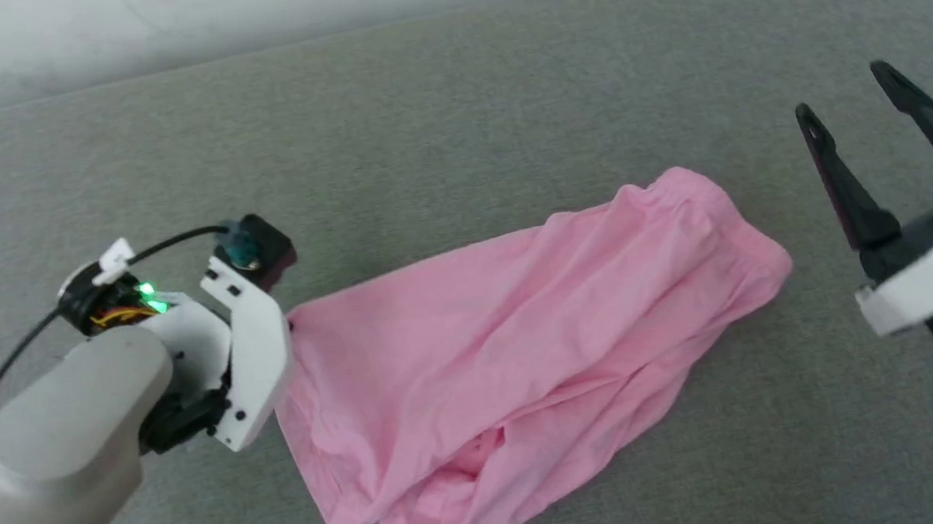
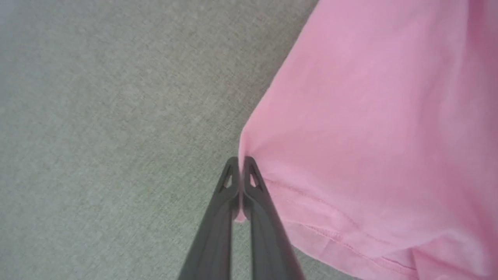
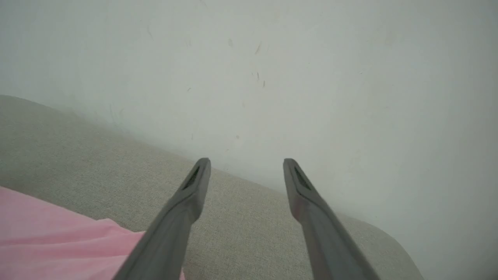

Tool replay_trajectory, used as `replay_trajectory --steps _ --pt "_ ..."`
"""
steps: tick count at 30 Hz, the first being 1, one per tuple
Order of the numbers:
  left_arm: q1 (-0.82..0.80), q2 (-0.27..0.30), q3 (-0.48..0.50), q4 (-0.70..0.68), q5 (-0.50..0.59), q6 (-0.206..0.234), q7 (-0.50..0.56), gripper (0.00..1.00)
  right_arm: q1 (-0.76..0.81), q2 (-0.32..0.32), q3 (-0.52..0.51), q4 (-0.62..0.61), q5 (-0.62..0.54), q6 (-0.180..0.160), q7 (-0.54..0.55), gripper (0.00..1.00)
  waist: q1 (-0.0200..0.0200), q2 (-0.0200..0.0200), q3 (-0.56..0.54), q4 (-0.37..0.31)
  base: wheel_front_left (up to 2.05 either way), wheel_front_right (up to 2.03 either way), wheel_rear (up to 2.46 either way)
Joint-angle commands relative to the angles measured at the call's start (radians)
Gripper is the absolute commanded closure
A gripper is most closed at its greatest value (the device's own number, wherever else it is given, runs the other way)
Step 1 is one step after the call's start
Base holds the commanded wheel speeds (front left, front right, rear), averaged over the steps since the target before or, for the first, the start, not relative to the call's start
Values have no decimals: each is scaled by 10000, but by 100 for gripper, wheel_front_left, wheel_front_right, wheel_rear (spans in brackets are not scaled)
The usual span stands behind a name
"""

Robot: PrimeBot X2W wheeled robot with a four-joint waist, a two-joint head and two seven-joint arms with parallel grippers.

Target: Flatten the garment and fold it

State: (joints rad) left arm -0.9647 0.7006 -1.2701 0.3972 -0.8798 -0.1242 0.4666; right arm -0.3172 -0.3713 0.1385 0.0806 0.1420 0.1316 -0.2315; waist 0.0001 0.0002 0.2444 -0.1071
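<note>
My left claw (image 2: 240, 160) pinching shorts (image 1: 520, 335) corner — I'd drag outward, low, slow; right claw (image 1: 841, 89) spread, right of shorts — should pin far end.

My left gripper (image 2: 241, 168), two long dark-grey fingers, is pressed together at the tips, pinching a hem corner of the light-pink cotton shorts (image 2: 369, 136). My pale left forearm (image 1: 44, 447) enters from lower left. My right gripper (image 1: 844, 93) is spread wide, holds nothing, and points its fingers roughly level, toward the wall.
</note>
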Motion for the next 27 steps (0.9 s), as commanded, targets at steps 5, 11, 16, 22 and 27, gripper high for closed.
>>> replay_trajectory --steps 5,11,16,22,27 --pt "-27 231 37 -231 -59 -64 -698 100 -1626 -1554 1867 200 1505 -9 2382 0 -1 -2 -169 882 0 0 0" --pt "-100 -42 13 -541 53 -64 -996 100 -4256 -3410 5283 21 4141 -9 6512 0 -1 -2 86 1474 0 0 0" --pt "-450 -377 10 -693 172 -64 -1184 100 -6385 -3691 7555 681 5543 -9 8936 0 -1 -2 487 1861 0 0 0" --pt "-965 -811 8 -655 294 -65 -1421 100 -7529 -3448 9139 2315 6617 -9 9953 0 -1 -2 1085 2323 0 0 0" --pt "-1196 -1007 -10 -566 345 -65 -1588 100 -7580 -3407 10149 3257 7189 -9 9782 0 -1 -2 1463 2534 0 0 0"
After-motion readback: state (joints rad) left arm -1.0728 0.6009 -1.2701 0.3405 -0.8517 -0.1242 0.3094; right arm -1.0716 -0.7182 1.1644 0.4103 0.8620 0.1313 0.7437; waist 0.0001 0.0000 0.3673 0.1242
